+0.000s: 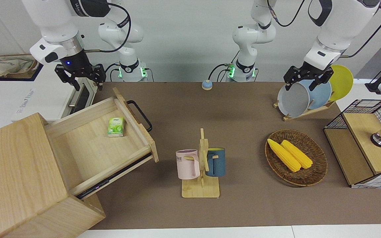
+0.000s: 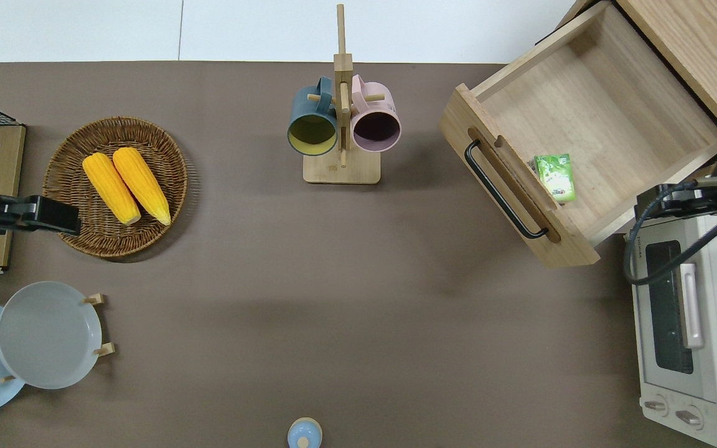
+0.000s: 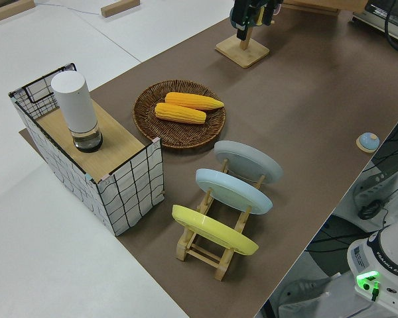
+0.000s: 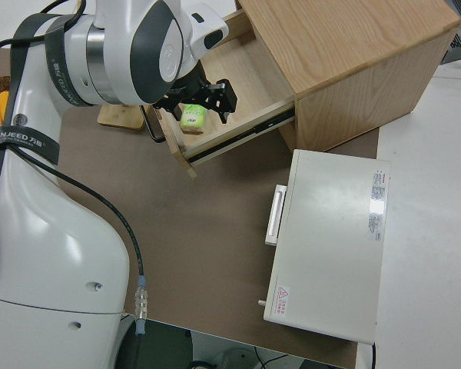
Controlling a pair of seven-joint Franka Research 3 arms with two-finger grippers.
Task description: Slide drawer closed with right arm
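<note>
The drawer (image 1: 91,148) stands pulled far out of the pale wooden cabinet (image 1: 15,172), at an angle across the table. Its flat front carries a black loop handle (image 1: 140,115) that faces the middle of the table. A green packet (image 1: 116,127) lies inside, close to the front panel. My right gripper (image 1: 89,86) hangs open and holds nothing. In the overhead view the right gripper (image 2: 666,202) is over the gap between the drawer's (image 2: 589,118) side wall and the toaster oven. In the right side view the right gripper (image 4: 200,98) shows above the packet (image 4: 193,118). The left arm is parked, its gripper (image 1: 303,82) open.
A white toaster oven (image 2: 688,323) stands nearer to the robots than the drawer, at the right arm's end. Mid-table is a mug rack (image 1: 201,165) with two mugs. Toward the left arm's end are a basket with corn (image 1: 295,157), a plate rack (image 1: 309,96) and a mesh box (image 1: 365,145).
</note>
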